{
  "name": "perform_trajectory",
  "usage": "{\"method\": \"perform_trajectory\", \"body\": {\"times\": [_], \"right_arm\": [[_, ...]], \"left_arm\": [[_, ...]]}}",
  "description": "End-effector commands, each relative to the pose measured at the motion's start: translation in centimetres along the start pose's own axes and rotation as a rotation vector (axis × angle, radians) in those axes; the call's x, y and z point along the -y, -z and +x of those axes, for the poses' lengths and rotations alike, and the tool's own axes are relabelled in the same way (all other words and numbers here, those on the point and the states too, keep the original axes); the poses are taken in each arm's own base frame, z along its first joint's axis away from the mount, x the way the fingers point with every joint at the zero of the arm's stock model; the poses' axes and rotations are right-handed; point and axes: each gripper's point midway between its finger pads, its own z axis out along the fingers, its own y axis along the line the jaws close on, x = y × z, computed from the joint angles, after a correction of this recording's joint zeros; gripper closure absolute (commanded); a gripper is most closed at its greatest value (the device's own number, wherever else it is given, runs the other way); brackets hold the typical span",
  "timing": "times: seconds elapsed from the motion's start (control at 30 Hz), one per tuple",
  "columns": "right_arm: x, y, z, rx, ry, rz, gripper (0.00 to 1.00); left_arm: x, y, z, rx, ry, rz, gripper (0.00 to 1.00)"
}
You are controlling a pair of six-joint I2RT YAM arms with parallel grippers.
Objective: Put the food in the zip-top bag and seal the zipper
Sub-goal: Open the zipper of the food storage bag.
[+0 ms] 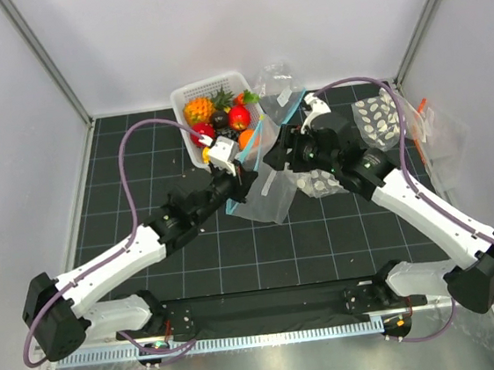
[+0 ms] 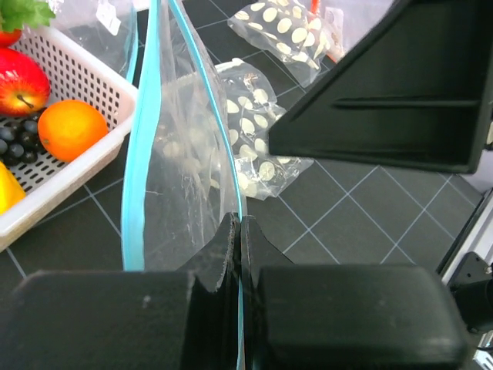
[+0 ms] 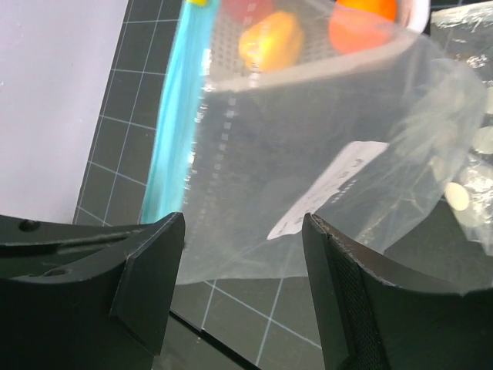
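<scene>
The zip-top bag (image 1: 266,181) hangs clear and floppy between both grippers, next to the white basket (image 1: 186,94). My left gripper (image 2: 240,231) is shut on its teal-blue zipper (image 2: 142,154) at the near lip and holds the mouth up; from above the left gripper (image 1: 242,173) is beside the basket. My right gripper (image 3: 243,231) stands open, with the bag (image 3: 323,146) just beyond its fingertips (image 3: 154,262) and nothing pinched. The food lies in the basket: a red apple (image 2: 19,81), an orange (image 2: 71,129) and a yellow piece (image 3: 269,40).
The basket also holds a pineapple (image 1: 199,110) and dark grapes (image 2: 17,142). Clear bags with white dots lie right of the zip-top bag (image 2: 258,146) and further back (image 1: 378,122). Another bag with an orange strip rests at the right wall (image 1: 426,126).
</scene>
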Motion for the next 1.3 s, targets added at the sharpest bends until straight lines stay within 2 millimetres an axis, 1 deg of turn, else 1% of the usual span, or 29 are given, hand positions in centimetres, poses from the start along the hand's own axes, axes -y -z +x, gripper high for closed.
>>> {"method": "perform_trajectory", "body": {"times": [0.0, 0.17, 0.27, 0.33, 0.4, 0.47, 0.53, 0.57, 0.63, 0.67, 0.7, 0.73, 0.77, 0.8, 0.83, 0.87, 0.9, 0.93, 0.97, 1.0, 1.07, 1.13, 1.17, 1.27], "right_arm": [[-2.0, 0.1, -2.1, 0.085, -0.043, -0.013, 0.30], [-2.7, -0.7, -1.5, 0.077, -0.041, -0.016, 0.30], [-2.6, -0.9, -1.3, 0.084, -0.042, 0.001, 0.31], [-2.0, -1.1, -1.0, 0.081, -0.043, 0.033, 0.32], [-1.8, -1.4, -0.4, 0.071, -0.042, 0.046, 0.35], [-1.3, -1.8, 0.0, 0.070, -0.050, 0.068, 0.38], [-1.2, -2.2, 0.1, 0.074, -0.058, 0.067, 0.40], [-1.1, -2.4, 0.3, 0.072, -0.061, 0.070, 0.47], [-0.9, -2.4, 0.2, 0.082, -0.063, 0.077, 0.55], [-0.7, -2.4, 0.2, 0.089, -0.061, 0.089, 0.64], [-0.6, -2.3, 0.1, 0.094, -0.058, 0.093, 0.69], [-0.5, -2.0, -0.1, 0.104, -0.054, 0.096, 0.79], [0.0, -1.9, -0.1, 0.115, -0.051, 0.115, 0.86], [0.3, -1.7, -0.2, 0.118, -0.041, 0.130, 0.92], [0.6, -1.2, -0.4, 0.129, -0.031, 0.139, 0.99], [0.9, -1.0, -0.4, 0.134, -0.024, 0.153, 0.99], [1.4, -0.7, -0.4, 0.135, -0.011, 0.174, 0.99], [1.5, -0.5, -0.4, 0.134, 0.009, 0.176, 0.99], [1.5, -0.1, -0.5, 0.135, 0.024, 0.171, 0.99], [1.6, 0.1, -0.3, 0.122, 0.039, 0.173, 0.99], [1.6, 0.7, -0.5, 0.124, 0.061, 0.176, 0.99], [1.7, 1.1, -0.1, 0.102, 0.077, 0.173, 0.99], [1.6, 1.3, 0.0, 0.099, 0.079, 0.166, 0.99], [1.2, 1.6, 0.3, 0.080, 0.082, 0.141, 0.99]], "left_arm": [[0.2, -0.4, -0.9, 0.016, -0.065, -0.045, 1.00], [0.6, -1.0, -0.2, 0.003, -0.099, -0.061, 1.00], [0.9, -1.1, -0.1, 0.004, -0.106, -0.064, 1.00], [1.1, -1.2, -0.2, 0.011, -0.105, -0.061, 1.00], [1.5, -1.3, -0.3, 0.015, -0.103, -0.049, 1.00], [1.9, -1.3, -0.5, 0.023, -0.103, -0.039, 1.00], [2.3, -1.3, -0.6, 0.026, -0.104, -0.023, 1.00], [2.6, -1.2, -0.7, 0.030, -0.104, -0.016, 1.00], [2.9, -1.0, -0.8, 0.036, -0.101, -0.005, 1.00], [3.0, -1.0, -0.9, 0.038, -0.099, 0.000, 1.00], [3.1, -0.9, -1.1, 0.041, -0.095, 0.004, 1.00], [3.2, -0.7, -1.1, 0.042, -0.087, 0.008, 0.98], [3.2, -0.5, -1.2, 0.045, -0.079, 0.007, 0.94], [3.1, -0.3, -1.0, 0.031, -0.068, 0.002, 0.79], [3.3, 0.0, -1.4, 0.026, -0.040, 0.003, 0.70], [3.7, 0.4, -2.0, 0.028, -0.024, 0.015, 0.61], [3.5, 0.7, -1.5, -0.004, -0.020, 0.004, 0.54], [3.5, 1.1, -2.2, 0.003, -0.007, -0.003, 0.40], [3.3, 1.5, -2.6, 0.002, 0.004, -0.021, 0.35], [3.0, 1.7, -2.6, -0.009, 0.001, -0.036, 0.29], [2.2, 2.2, -2.9, -0.024, 0.003, -0.084, 0.26], [1.3, 2.2, -3.0, -0.032, -0.008, -0.142, 0.25], [0.9, 2.0, -3.0, -0.038, -0.016, -0.163, 0.25], [1.1, 0.7, -2.2, -0.090, -0.050, -0.168, 0.23]]}}
